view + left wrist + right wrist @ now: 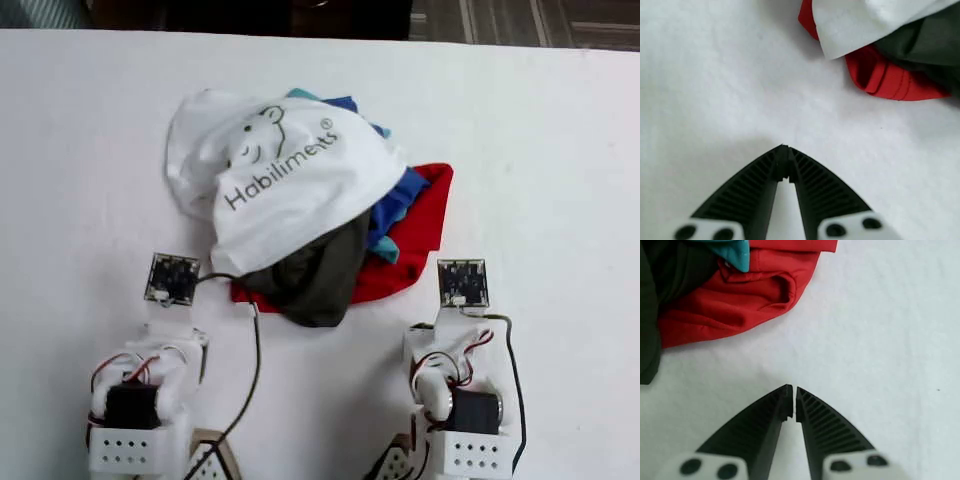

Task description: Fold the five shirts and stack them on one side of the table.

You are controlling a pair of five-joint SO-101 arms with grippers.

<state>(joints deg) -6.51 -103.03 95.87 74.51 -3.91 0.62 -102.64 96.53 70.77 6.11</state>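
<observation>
1. So, from the high view you can see the five shirts (310, 215) heaped unfolded in one pile about the middle of the tabletop (560, 150).
   - The white shirt (270, 160) lies on top, print up.
   - A dark grey shirt (320, 285) pokes out from under it toward the near edge.
   - The red shirt (420, 235) lies lowest and spreads toward the right edge.
   - A blue shirt (398, 200) and a teal shirt (386, 250) show between the white and the red.
   - Your left arm (140, 395) and right arm (455, 385) sit at the near edge, one on each side of the pile's near end and apart from the cloth.
   - A black cable (255, 350) crosses the tabletop between them.

2. In the left wrist view, your left gripper (784, 148) has its tips pressed together and pinches nothing. It hangs over bare tabletop. The red shirt's hem lies near, with the white shirt's edge over it and the dark grey shirt touching both.

3. In the right wrist view, your right gripper (793, 389) has its tips drawn together but for a hairline slit, with nothing between them. It too is over bare tabletop. The red shirt's folded edge lies near, with the teal shirt resting on it and the dark grey shirt alongside.
</observation>
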